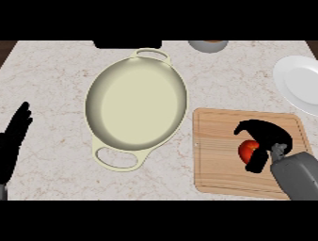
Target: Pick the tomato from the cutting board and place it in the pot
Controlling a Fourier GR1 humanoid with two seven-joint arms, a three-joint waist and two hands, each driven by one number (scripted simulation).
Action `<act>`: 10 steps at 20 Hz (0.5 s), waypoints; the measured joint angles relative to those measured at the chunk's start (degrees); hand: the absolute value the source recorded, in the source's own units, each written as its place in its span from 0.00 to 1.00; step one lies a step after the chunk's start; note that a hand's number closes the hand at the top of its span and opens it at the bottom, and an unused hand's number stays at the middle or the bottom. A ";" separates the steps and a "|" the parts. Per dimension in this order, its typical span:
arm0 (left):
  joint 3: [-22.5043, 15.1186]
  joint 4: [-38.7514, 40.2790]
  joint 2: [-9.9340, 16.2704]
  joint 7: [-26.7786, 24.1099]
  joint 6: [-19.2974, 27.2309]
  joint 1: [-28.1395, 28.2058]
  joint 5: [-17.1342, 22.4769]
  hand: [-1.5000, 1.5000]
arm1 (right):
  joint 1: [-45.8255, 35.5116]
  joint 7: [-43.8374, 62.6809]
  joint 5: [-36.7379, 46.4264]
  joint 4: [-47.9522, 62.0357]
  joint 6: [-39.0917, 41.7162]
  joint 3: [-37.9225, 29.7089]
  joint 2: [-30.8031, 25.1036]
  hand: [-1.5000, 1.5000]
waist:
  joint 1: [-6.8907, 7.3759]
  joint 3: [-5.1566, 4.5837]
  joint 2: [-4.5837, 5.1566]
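Note:
A red tomato (246, 150) lies on the wooden cutting board (217, 174) at the right of the counter. My right hand (267, 135) is over it, fingers arched across its top and the thumb down at its near side, so only the right part of the tomato is hidden. The cream oval pot (137, 104) with two loop handles stands left of the board, nothing inside it. My left hand (4, 143) rests open at the left edge, fingers pointing up.
A white plate (307, 84) sits at the right edge beyond the board. A grey bowl (208, 45) and a dark object (127, 44) show at the counter's far edge. Bare marble lies between the left hand and the pot.

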 measured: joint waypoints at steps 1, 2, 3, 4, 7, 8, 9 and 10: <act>0.33 0.92 -0.16 -0.68 -0.49 -0.15 -0.03 0.50 | 0.03 -0.51 0.81 -0.29 -0.01 0.13 0.23 1.00 | -0.05 -0.05 -0.05; 1.10 1.46 0.21 -1.26 -1.40 0.00 0.50 0.50 | 0.17 -2.58 1.65 0.51 -0.81 0.26 0.00 1.00 | 0.01 -0.09 -0.09; 1.28 1.70 0.01 -1.66 -1.54 -0.11 0.16 0.50 | -0.12 -3.30 2.83 1.26 -1.64 0.28 0.44 1.00 | -0.04 -0.19 -0.15; 1.51 1.92 -0.29 -2.41 -1.70 0.35 -0.18 0.50 | 0.36 -3.64 3.42 0.36 -1.67 0.08 0.52 1.00 | -0.07 -0.18 -0.16; 1.64 0.98 -1.28 -2.12 -1.91 1.06 -1.06 0.50 | -0.37 -3.70 4.52 0.51 -0.54 -0.74 1.80 1.00 | -0.07 -0.16 -0.13; 1.92 1.68 -1.47 -2.25 -2.07 0.49 -1.29 0.50 | -0.78 -4.84 5.01 1.55 -0.58 -1.15 1.92 1.00 | -0.04 -0.12 -0.12; 1.80 2.04 -1.78 -2.49 -1.85 0.25 -1.63 0.50 | -1.01 -3.61 5.80 0.66 -0.98 -0.09 3.58 1.00 | -0.13 -0.21 -0.17; 1.61 2.00 -2.02 -2.34 -1.76 -0.07 -1.72 0.50 | -1.53 -1.96 6.63 -0.23 -1.48 1.65 6.27 1.00 | -0.04 -0.24 -0.19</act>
